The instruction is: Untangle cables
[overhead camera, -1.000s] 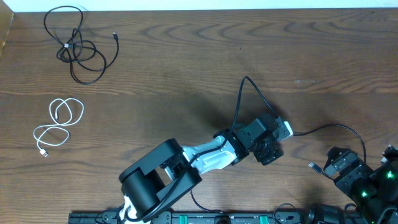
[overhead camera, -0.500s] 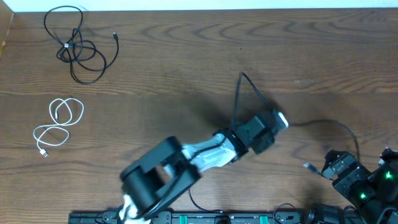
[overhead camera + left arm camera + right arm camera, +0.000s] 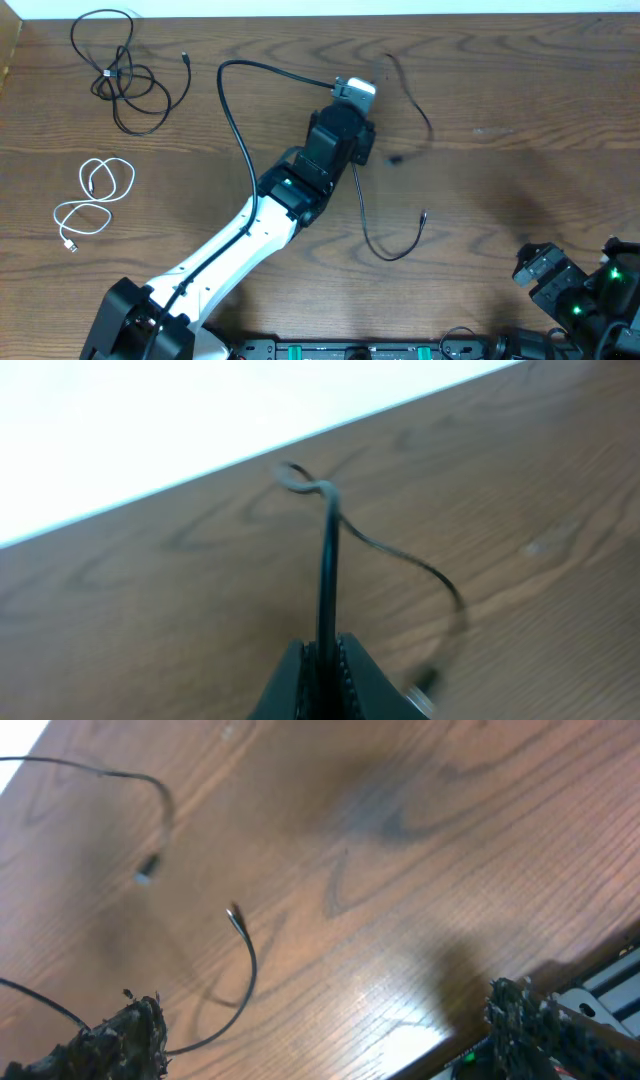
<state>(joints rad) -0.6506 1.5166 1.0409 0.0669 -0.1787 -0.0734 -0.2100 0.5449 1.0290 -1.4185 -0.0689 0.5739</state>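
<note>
The left gripper [image 3: 322,652] is closed on a thin black cable [image 3: 328,560] at the upper centre of the overhead frame. The cable's loose length is seen curling down toward the middle of the desk [image 3: 520,100]. The right gripper [image 3: 545,272] is spread wide and empty at the lower right. A second black cable [image 3: 125,80] is coiled at the upper left, and a white cable [image 3: 92,200] is looped below it.

Right of the left arm [image 3: 230,240] the bench [image 3: 530,180] lies open; a loose black cable [image 3: 395,257] trails just beside the arm.
</note>
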